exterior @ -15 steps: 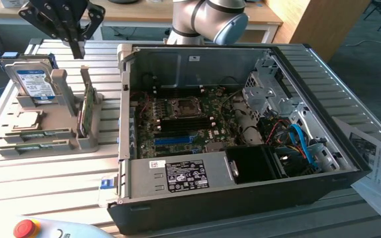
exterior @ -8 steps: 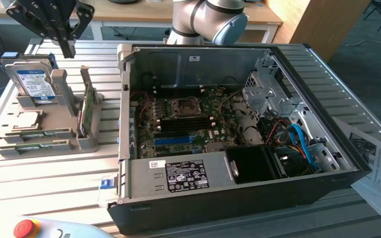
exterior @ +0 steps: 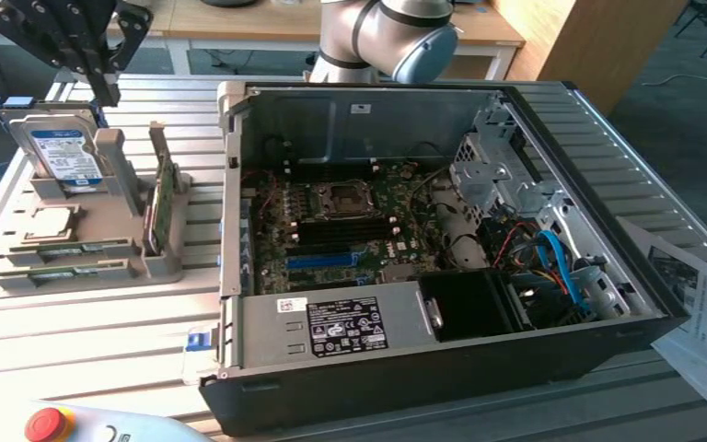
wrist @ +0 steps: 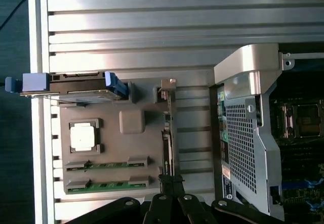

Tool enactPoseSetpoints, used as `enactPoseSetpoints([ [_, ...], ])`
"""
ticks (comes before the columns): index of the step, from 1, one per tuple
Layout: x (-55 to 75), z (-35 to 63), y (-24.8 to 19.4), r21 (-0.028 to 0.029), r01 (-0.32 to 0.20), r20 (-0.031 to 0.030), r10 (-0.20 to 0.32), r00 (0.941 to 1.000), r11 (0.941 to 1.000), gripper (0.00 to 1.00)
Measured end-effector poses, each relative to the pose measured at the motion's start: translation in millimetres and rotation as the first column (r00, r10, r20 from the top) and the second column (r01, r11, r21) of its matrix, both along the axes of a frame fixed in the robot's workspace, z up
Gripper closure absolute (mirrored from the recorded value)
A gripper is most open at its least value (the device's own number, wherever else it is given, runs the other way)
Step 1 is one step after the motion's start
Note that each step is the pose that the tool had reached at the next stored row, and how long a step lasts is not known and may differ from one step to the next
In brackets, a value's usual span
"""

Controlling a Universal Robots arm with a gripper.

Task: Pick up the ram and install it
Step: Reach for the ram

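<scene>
Table [exterior: 84,341] carries open computer case [exterior: 452,378]; grey holder [exterior: 163,267] sits at exterior view's left.
Ram [exterior: 65,250] seated in holder slot, second stick [exterior: 59,274] just beside.
Likely light, stiff, fragile: grip long edges mid-length, avoid chips.
Jaws together, empty, above holder.

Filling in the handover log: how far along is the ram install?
Done: nothing yet. Both ram sticks stand on edge in their slots on the grey holder, near the hard drive and the upright green card. In hand: nothing; the gripper hangs above the holder, fingers shut and empty. Left: lifting a stick and seating it in the motherboard, whose memory slots look empty.
</scene>
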State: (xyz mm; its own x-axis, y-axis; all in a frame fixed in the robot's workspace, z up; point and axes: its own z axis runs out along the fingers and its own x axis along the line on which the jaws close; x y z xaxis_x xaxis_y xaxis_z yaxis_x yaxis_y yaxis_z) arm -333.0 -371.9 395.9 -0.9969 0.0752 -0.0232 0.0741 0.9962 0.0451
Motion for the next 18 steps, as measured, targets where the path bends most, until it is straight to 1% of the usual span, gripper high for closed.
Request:
enactPoseSetpoints([
  [18,-43.0,0.0,4.4,-0.0001,0.0,0.0001,0.0,1.0,1.0,0.9],
])
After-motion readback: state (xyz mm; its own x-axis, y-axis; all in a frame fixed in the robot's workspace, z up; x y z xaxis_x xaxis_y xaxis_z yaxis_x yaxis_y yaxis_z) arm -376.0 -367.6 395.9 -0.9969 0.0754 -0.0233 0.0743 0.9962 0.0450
